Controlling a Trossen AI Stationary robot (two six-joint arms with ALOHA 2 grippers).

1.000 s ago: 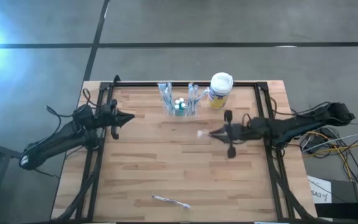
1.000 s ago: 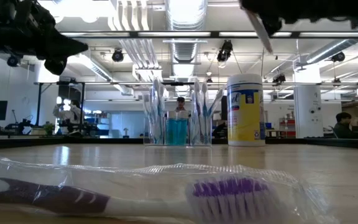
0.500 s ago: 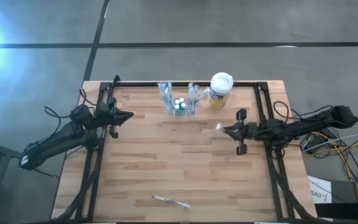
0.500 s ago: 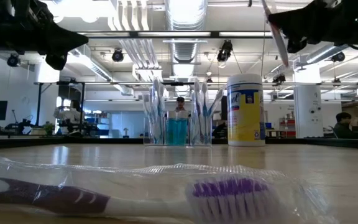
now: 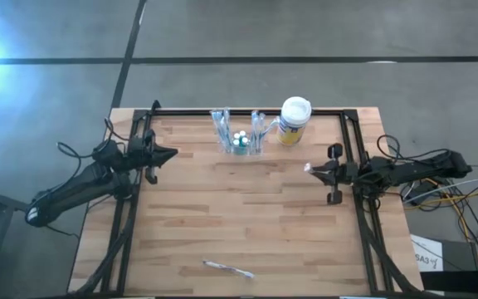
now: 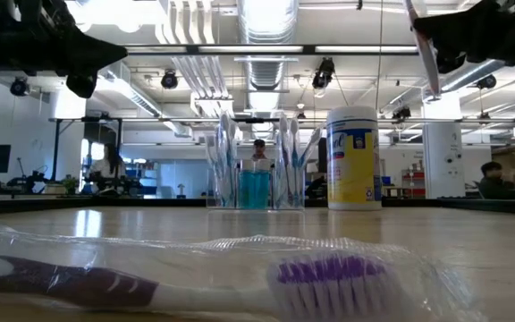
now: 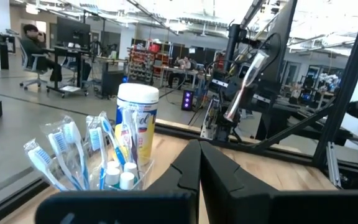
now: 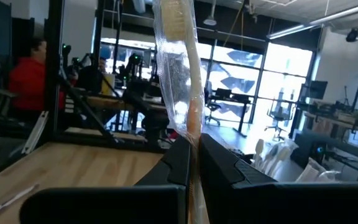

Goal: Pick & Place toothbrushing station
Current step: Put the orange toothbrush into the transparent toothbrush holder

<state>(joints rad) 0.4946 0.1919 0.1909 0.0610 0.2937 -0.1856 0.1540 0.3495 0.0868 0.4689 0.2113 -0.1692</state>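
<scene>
The toothbrushing station (image 5: 239, 138), a clear holder with several toothbrushes standing in it, sits near the table's far edge and shows too in the low view (image 6: 256, 174) and the left wrist view (image 7: 98, 158). My right gripper (image 5: 309, 169) hovers above the table's right side, right of the station, shut on a wrapped toothbrush (image 8: 178, 74). My left gripper (image 5: 173, 154) waits shut with nothing in it at the table's left edge, pointing level toward the station (image 7: 199, 163). A second wrapped toothbrush (image 5: 227, 269), with purple bristles (image 6: 329, 273), lies flat near the front edge. My right gripper pinches the wrapped toothbrush between its two fingers, on the orange handle inside the clear wrapper (image 8: 190, 134). The fingers come in nearly level from the table's right and lie across the brush. The brush stands roughly upright, slightly tilted (image 6: 426, 49), lifted clear of the table.
A white-lidded canister with a yellow label (image 5: 293, 120) stands just right of the station. A black frame (image 5: 247, 112) runs along the table's far and side edges. People sit at desks in the room beyond.
My right gripper has drawn back toward the table's right edge with the wrapped toothbrush still pinched upright and clear of the table. The left gripper's place is unchanged.
</scene>
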